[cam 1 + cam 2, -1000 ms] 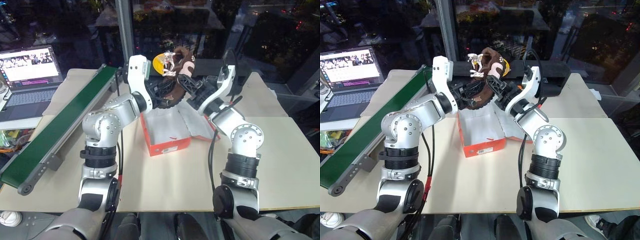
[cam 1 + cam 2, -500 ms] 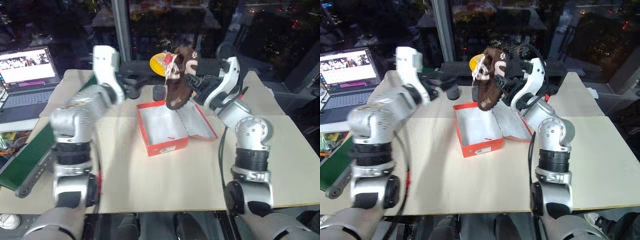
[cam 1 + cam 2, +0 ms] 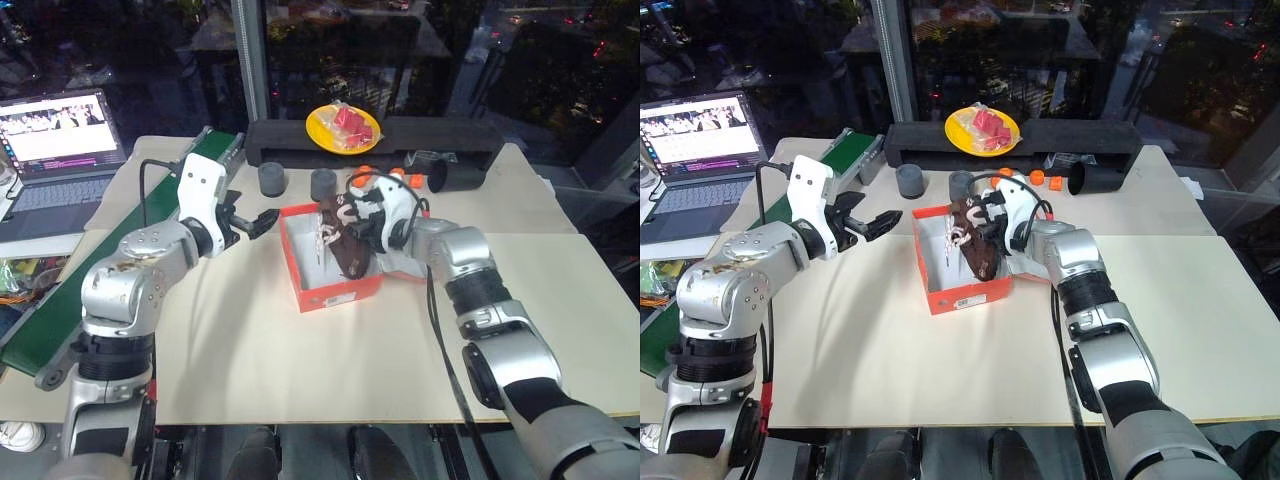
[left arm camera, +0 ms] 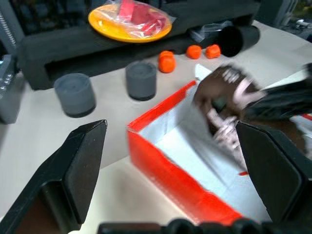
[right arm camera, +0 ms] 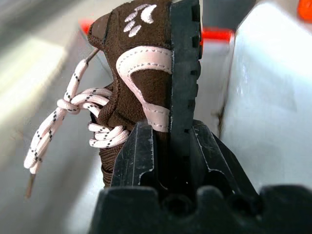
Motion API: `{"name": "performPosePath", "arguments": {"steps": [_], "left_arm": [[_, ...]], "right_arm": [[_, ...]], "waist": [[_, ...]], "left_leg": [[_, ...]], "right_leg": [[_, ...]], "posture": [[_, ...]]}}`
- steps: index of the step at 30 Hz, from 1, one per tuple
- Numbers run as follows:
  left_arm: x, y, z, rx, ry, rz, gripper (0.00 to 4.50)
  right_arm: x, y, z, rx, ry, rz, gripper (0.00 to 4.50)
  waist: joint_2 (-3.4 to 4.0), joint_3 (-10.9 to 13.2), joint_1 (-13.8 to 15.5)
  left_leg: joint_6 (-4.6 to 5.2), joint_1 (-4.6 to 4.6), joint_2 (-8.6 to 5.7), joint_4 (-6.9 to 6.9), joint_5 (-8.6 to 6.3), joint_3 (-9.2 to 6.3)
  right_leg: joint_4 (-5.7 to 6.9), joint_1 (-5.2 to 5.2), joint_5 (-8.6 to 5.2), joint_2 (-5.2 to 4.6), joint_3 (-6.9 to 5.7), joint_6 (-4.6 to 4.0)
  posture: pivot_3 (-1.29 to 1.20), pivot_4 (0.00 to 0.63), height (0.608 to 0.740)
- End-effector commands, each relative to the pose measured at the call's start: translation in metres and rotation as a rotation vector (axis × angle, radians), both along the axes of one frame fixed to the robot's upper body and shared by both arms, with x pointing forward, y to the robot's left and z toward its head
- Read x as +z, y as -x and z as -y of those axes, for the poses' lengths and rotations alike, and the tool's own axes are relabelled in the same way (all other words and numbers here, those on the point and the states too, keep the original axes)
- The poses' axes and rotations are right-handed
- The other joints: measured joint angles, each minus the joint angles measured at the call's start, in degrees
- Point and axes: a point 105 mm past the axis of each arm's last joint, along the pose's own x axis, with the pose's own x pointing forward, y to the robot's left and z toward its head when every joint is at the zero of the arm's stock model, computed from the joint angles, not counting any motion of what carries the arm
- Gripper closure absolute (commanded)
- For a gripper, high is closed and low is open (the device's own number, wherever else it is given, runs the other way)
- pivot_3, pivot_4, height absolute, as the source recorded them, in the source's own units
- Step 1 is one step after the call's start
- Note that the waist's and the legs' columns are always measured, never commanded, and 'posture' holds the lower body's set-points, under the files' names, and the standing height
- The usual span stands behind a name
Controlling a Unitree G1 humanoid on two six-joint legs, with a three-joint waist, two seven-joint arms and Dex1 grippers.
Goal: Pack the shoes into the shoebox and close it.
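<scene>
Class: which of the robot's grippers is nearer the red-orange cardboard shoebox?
Right. The right gripper holds a dark brown shoe inside the red-orange cardboard shoebox; the left gripper hangs open beside its left wall, apart.

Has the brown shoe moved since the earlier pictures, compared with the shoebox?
Yes. The shoe, gripped by the right gripper, has come down from above the far edge of the shoebox into its open white interior.

Both arms are silver-grey metal with rounded joint housings, black ribbed collars and black cables alongside. White wrist housings carry the left gripper (image 3: pixel 262 220), whose two fingers are black wedges.
</scene>
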Motion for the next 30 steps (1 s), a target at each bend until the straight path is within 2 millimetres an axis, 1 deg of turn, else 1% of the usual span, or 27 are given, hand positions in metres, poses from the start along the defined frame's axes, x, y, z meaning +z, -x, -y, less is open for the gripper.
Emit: {"name": "performPosePath", "arguments": {"steps": [1,5,7,8,12,14,16,17,19,21,23,25,26,27,30], "left_arm": [[0.011,0.006,-0.001,0.022,0.014,0.050,0.00],[0.003,0.008,0.003,0.022,0.025,0.037,0.00],[0.001,0.010,0.006,0.017,0.024,0.033,0.00],[0.001,0.010,0.007,0.015,0.024,0.033,0.00],[-0.001,0.011,0.003,0.028,0.023,0.027,0.00],[-0.002,0.012,0.003,0.029,0.022,0.025,0.00],[-0.003,0.012,0.004,0.026,0.020,0.022,0.00],[-0.003,0.012,0.004,0.024,0.020,0.021,0.00],[-0.003,0.010,0.005,0.020,0.017,0.022,0.00],[-0.002,0.009,0.005,0.016,0.015,0.024,0.00],[-0.001,0.008,0.007,0.009,0.014,0.026,0.00],[0.002,0.006,0.005,0.018,0.023,0.033,0.00],[0.003,0.005,0.004,0.024,0.031,0.036,0.00],[0.004,0.004,0.001,0.038,0.029,0.041,0.00],[0.003,0.002,-0.015,0.104,-0.002,0.057,0.00]], "right_arm": [[0.014,-0.008,-0.006,0.055,0.083,0.064,4.11],[0.005,-0.011,-0.013,0.085,0.140,0.044,4.11],[0.004,-0.011,-0.016,0.093,0.147,0.036,3.12],[0.005,-0.012,-0.017,0.094,0.148,0.038,2.94],[0.019,-0.015,-0.020,0.100,0.122,0.067,1.47],[0.031,-0.016,-0.020,0.089,0.110,0.098,0.85],[0.048,-0.017,-0.021,0.088,0.104,0.148,0.16],[0.057,-0.017,-0.022,0.089,0.097,0.170,0.02],[0.075,-0.014,-0.024,0.095,0.096,0.219,0.02],[0.089,-0.010,-0.026,0.098,0.094,0.255,0.02],[0.106,0.000,-0.029,0.113,0.077,0.292,0.02],[0.123,0.013,-0.031,0.142,0.025,0.315,0.02],[0.128,0.020,-0.031,0.160,-0.003,0.322,0.02],[0.134,0.030,-0.031,0.206,-0.047,0.350,0.02],[0.137,0.059,-0.024,0.304,-0.132,0.393,0.02]], "waist": [[0.00,0.0,0.0],[0.01,0.0,-0.3],[0.00,0.0,-0.4],[0.00,0.0,-0.5],[0.01,0.0,-0.5],[0.01,0.0,-0.5],[0.01,0.0,-0.5],[0.02,0.0,-0.5],[0.02,0.0,-0.6],[0.02,0.0,-0.6],[0.02,0.0,-0.6],[0.03,0.0,-0.6],[0.03,0.0,-0.6],[0.03,0.0,-0.5],[0.03,0.0,-0.1]], "left_leg": [[0.00,0.00,0.00,0.01,0.00,0.00],[0.00,0.03,0.00,0.02,0.00,0.00],[0.00,0.03,0.00,0.02,0.00,-0.01],[0.00,0.03,0.00,0.02,0.00,-0.01],[0.00,0.03,0.00,0.02,0.00,-0.02],[0.00,0.03,-0.01,0.02,0.00,-0.02],[0.00,0.03,-0.01,0.02,0.00,-0.02],[0.00,0.03,-0.01,0.02,0.00,-0.02],[0.00,0.03,-0.01,0.02,0.00,-0.02],[-0.01,0.03,-0.01,0.02,0.00,-0.02],[-0.01,0.03,-0.01,0.00,0.00,-0.02],[-0.01,0.02,0.00,0.01,0.00,-0.02],[0.00,0.02,0.00,0.00,0.00,-0.02],[0.00,0.02,0.00,0.01,0.00,-0.03],[0.00,0.03,-0.01,0.02,0.00,-0.04]], "right_leg": [[0.01,0.00,0.00,0.00,0.00,0.00],[0.04,0.00,0.00,0.01,0.00,0.00],[0.03,0.03,0.00,0.01,0.00,0.00],[0.03,0.03,0.01,0.00,0.01,0.00],[0.05,0.03,0.01,0.00,-0.01,0.00],[0.04,0.03,0.01,-0.01,-0.01,0.00],[0.05,0.03,0.01,-0.01,-0.01,0.00],[0.06,0.02,0.01,-0.01,-0.02,0.00],[0.07,0.02,0.01,-0.01,-0.01,0.00],[0.06,0.01,0.01,-0.01,-0.01,0.00],[0.07,0.01,0.01,-0.01,-0.01,0.00],[0.10,-0.02,0.01,-0.01,-0.01,-0.01],[0.11,-0.02,0.00,0.00,-0.01,-0.01],[0.11,-0.01,0.00,0.00,-0.02,0.00],[0.06,0.04,0.00,-0.01,-0.04,0.01]], "posture": [[0.00,0.150,0.740],[0.00,0.150,0.740],[0.00,0.150,0.740],[0.00,0.150,0.740],[0.00,0.150,0.740],[0.00,0.150,0.740],[0.00,0.150,0.740],[0.00,0.150,0.740],[0.00,0.150,0.740],[0.00,0.150,0.740],[0.00,0.150,0.740],[0.00,0.150,0.740],[0.00,0.150,0.740],[0.00,0.150,0.740],[0.00,0.150,0.740]]}}
